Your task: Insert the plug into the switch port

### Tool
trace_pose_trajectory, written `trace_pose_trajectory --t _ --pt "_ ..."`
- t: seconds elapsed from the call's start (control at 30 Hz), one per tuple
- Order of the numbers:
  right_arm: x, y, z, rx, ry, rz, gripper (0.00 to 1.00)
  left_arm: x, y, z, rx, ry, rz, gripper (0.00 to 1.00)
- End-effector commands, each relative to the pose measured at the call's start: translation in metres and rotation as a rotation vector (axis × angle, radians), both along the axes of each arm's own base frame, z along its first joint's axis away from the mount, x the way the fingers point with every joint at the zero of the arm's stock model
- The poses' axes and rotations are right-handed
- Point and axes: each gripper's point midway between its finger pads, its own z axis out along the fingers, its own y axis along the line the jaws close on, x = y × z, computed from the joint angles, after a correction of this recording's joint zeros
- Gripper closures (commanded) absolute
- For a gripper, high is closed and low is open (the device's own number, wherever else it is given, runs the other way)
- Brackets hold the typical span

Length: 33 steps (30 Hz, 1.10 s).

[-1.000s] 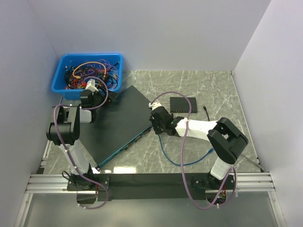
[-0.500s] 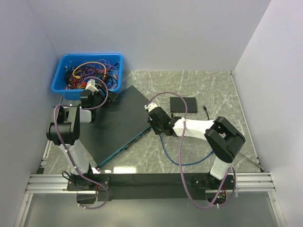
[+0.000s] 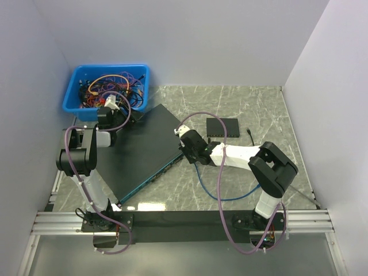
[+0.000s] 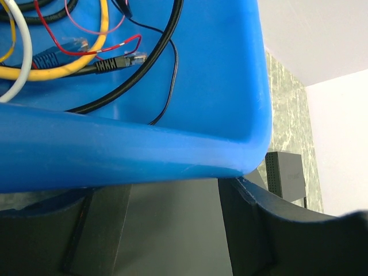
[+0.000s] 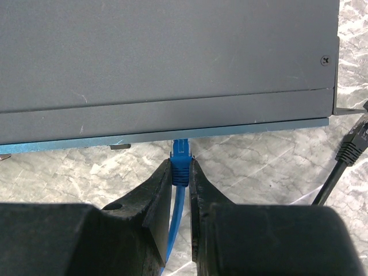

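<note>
Right hand [image 5: 180,168] pinching plug [image 5: 181,156], tip at switch [image 5: 167,57] front edge; table [image 5: 259,149] shows either side. Left hand [image 4: 172,230] spread beside bin [image 4: 144,155] rim. Plug blue, ribbed boot.

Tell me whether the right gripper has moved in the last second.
Yes. The right gripper, shut on the blue plug, has shifted left, away from the small black box and closer to the large switch's edge.

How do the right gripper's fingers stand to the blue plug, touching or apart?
Touching. The right wrist view shows the right gripper shut on the blue plug, both fingers pressed against its sides.
</note>
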Motion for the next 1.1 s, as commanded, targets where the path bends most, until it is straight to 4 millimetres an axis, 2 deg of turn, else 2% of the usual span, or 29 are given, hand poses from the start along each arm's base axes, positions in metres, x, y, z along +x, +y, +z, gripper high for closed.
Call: trace_pose_trajectory --t 0.0,0.13,0.33,0.73,0.83,1.07 --pt "0.045 0.046 0.06 0.208 -0.201 0.019 1.0 0.022 0.001 0.003 0.028 -0.01 -0.023 0.33" --pt "0.049 0.044 0.062 0.212 -0.214 0.014 1.0 0.024 0.006 -0.018 0.036 0.11 0.001 0.32" --pt "0.048 0.047 0.056 0.209 -0.2 0.019 1.0 0.037 0.024 -0.032 0.106 0.195 0.082 0.34" --pt "0.056 0.046 0.066 0.239 -0.257 -0.01 1.0 0.025 0.011 -0.052 0.151 0.293 0.01 0.37" --pt "0.058 0.046 0.076 0.263 -0.285 -0.019 1.0 0.023 0.009 -0.053 0.156 0.297 0.001 0.38" --pt "0.063 0.054 0.114 0.364 -0.366 -0.01 1.0 0.013 0.009 -0.054 0.171 0.301 0.005 0.42"
